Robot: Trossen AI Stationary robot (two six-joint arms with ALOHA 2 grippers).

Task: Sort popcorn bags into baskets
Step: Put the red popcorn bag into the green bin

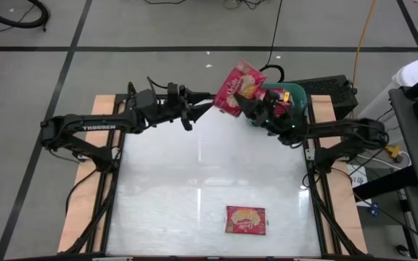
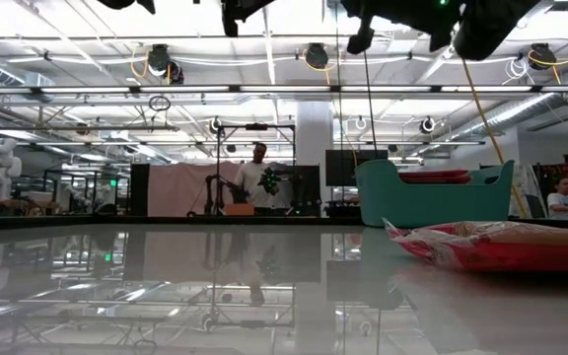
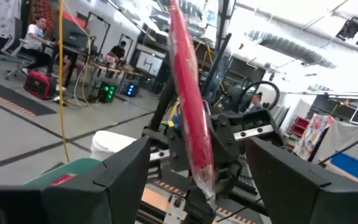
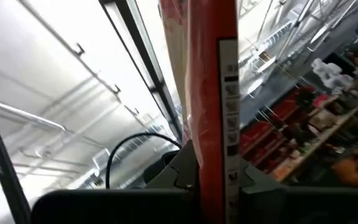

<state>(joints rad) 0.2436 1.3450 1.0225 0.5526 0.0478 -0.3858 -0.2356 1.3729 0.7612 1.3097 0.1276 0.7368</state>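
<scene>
Nearest the low camera, lying flat on the glossy table [image 1: 194, 181]: one popcorn bag [image 2: 501, 245], alone near the front edge, well apart from both arms. Up at the far edge, a second bag [image 1: 239, 88] held aloft between the two grippers, picture side up to the overhead camera, long axis tilted away and toward the right. Right gripper [image 1: 256, 109] clenched on that raised bag's lower edge, bag seen edge-on straight ahead in the right wrist view [image 4: 211, 93]. Left gripper [image 1: 203, 100] just beside the bag's left side, fingers [image 3: 126, 171] spread wide with the bag's thin edge [image 3: 188, 106] standing in the gap, touching neither. Teal basket [image 1: 296, 93] just behind the right gripper, at the table's far right corner; red showing above its rim from the low view [image 2: 432, 177], so likely some bags inside already, count not readable. Raised bag closer to the basket than anything else; right arm clearly the nearer carrier. Next move probably the left gripper closing on the bag before the right lets go.
</scene>
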